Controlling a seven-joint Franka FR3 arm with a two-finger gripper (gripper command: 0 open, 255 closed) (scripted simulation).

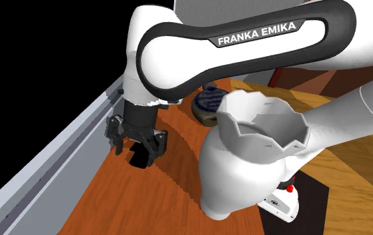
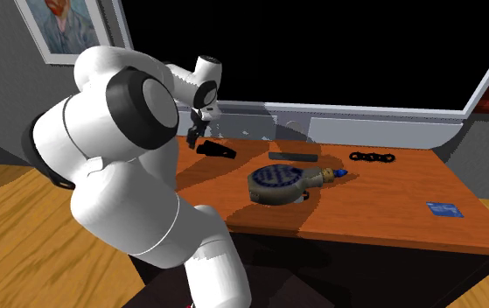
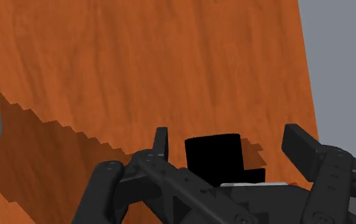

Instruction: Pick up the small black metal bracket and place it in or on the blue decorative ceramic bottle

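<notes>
The black bracket [image 3: 213, 159] lies on the orange-brown wooden table [image 3: 138, 63], between my fingertips [image 3: 161, 143]. My gripper [image 3: 230, 151] is open, and a gap shows on each side of the bracket. In the shoulder view the gripper [image 1: 138, 151] hangs low over the bracket [image 1: 138, 159] near the table's left edge. The bottle [image 1: 207, 103], grey with a blue patterned face, lies on its side farther along the table, apart from the gripper. The second exterior view has the gripper [image 2: 196, 134] by the bracket [image 2: 217, 150], left of the bottle [image 2: 284, 182].
A black chain [image 2: 372, 157] and a dark flat bar [image 2: 293, 156] lie near the table's far edge. A small blue card [image 2: 443, 208] sits at the right end. A grey ledge [image 1: 51, 160] runs along the table, with a black area beyond it.
</notes>
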